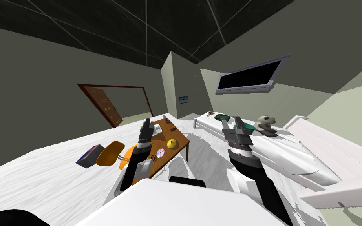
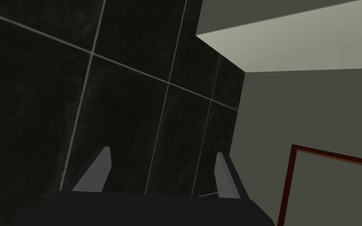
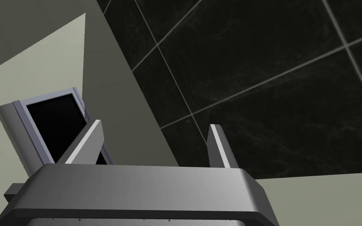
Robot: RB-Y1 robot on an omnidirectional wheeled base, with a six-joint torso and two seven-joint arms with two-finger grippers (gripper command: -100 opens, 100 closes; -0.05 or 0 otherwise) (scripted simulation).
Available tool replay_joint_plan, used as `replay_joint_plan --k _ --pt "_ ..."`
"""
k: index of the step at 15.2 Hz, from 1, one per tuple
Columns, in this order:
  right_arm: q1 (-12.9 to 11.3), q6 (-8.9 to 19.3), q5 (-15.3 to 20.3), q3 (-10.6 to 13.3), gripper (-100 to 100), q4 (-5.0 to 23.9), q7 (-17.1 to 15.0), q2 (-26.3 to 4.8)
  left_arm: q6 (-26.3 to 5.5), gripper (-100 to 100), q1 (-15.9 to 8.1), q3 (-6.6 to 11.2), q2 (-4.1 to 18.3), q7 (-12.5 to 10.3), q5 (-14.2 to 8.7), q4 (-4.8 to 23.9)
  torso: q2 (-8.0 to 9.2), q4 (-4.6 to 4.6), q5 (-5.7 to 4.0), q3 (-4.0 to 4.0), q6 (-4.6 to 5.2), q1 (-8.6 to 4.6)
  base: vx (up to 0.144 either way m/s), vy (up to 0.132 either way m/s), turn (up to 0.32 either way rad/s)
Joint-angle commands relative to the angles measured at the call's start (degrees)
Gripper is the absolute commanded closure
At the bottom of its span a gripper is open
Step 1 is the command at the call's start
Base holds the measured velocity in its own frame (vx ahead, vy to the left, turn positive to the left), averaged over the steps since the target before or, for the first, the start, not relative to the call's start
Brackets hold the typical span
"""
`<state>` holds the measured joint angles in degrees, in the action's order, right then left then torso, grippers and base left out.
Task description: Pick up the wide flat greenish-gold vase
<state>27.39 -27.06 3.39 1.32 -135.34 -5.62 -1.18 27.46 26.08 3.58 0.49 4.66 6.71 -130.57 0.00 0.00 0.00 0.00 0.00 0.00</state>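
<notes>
While both arms are up, our left claw (image 1: pixel 146 124) and right claw (image 1: pixel 232 121) stand wide, holding nothing; round yellow-gold vase (image 1: pixel 171 143) sits on wooden tabletop (image 1: pixel 180 137).

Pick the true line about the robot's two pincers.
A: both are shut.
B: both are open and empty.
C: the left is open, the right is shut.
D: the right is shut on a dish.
B: in the wrist views, the thin light grey blade fingers of the left pincer and of the right pincer stand wide apart, with nothing held between them.
</notes>
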Motion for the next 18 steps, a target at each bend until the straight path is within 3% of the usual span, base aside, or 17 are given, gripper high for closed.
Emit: replay_joint_plan --k 1,4,7,9,18 --pt "0.0 0.0 0.0 0.0 0 0.0 0.0 0.0 0.1 -100 0.3 0.11 1.8 -0.1 0.2 0.9 0.00 0.00 0.00 0.00 0.00 0.00 -0.014 -0.028 -0.030" --pt "0.0 0.0 0.0 0.0 0 0.0 0.0 0.0 0.5 -100 1.5 0.56 5.7 -0.6 0.9 4.3 0.11 0.02 -0.07 0.06 0.02 -0.37 -0.028 -0.115 -0.093" --pt "0.0 0.0 0.0 0.0 0 0.0 0.0 0.0 0.7 -100 2.1 0.77 6.9 -0.9 1.3 5.9 0.10 0.02 -0.10 0.06 0.01 -0.48 -0.013 -0.104 -0.058" --pt "0.0 0.0 0.0 0.0 0 0.0 0.0 0.0 1.2 -100 3.5 1.29 9.2 -1.5 2.2 9.4 0.00 0.00 -0.08 0.00 0.02 -0.34 0.035 -0.087 -0.126" --pt "0.0 0.0 0.0 0.0 0 0.0 0.0 0.0 2.5 -100 7.1 2.65 13.1 -3.0 4.4 19.9 -0.23 -0.05 -0.07 -0.13 0.02 -0.32 0.059 -0.079 -0.107"
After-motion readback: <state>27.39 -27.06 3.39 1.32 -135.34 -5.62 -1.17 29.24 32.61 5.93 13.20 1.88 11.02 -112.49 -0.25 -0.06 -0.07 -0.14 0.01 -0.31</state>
